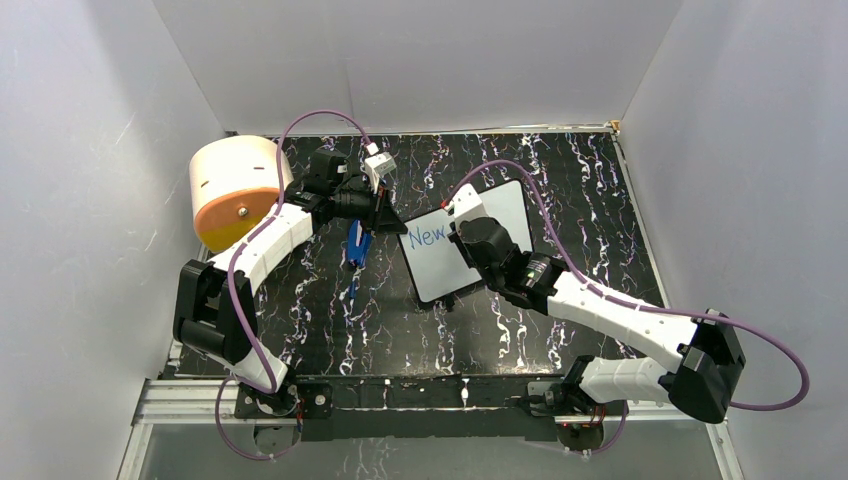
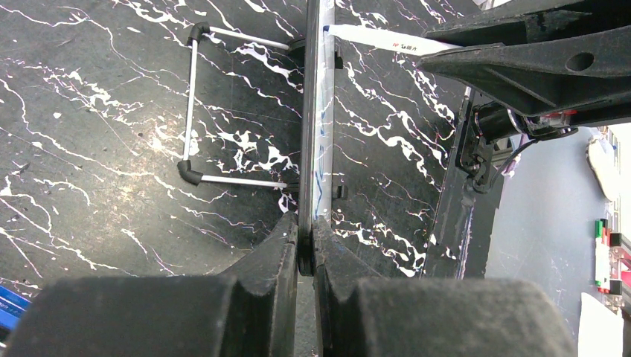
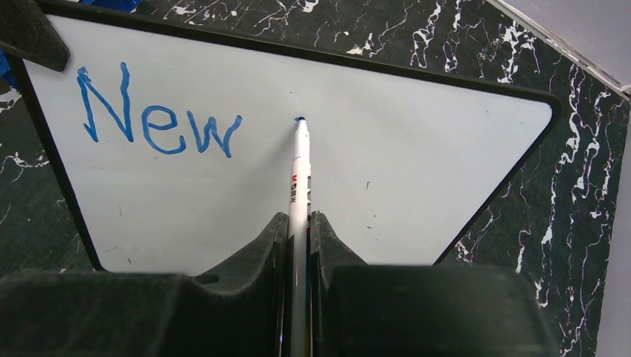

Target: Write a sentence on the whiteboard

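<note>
Lab test booth; white panel walls [image 1: 420, 60] around black marbled table [image 1: 330, 330].

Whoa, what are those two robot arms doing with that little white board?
They are writing on it. The right gripper holds a white marker, with its tip right at the whiteboard, just after the blue word New. The left gripper pinches the board's edge to steady it. Only that one word is written so far.
</note>
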Controlling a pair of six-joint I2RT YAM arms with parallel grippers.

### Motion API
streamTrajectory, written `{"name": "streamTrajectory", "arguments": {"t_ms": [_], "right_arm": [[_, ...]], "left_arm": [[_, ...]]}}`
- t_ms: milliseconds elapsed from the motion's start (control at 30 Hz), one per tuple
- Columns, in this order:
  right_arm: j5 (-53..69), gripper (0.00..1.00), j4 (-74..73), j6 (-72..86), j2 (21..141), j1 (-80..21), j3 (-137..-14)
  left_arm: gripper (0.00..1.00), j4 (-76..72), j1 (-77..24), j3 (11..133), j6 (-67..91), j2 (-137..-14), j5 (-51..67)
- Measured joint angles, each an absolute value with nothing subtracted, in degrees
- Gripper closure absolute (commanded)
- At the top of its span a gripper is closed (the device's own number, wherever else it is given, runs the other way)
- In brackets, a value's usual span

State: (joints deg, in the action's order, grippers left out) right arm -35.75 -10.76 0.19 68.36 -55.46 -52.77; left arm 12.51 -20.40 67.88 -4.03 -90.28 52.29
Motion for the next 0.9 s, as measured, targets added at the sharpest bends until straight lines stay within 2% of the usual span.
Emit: {"name": "streamTrajectory", "arguments": {"t_ms": [900], "right_arm": [[-34.24,1.0,-13.15,0.47,66.78,-55.13,-52.82]], "left_arm": [[1.0,12.53,-20.4,67.88,-4.03,-90.28,52.29]]}}
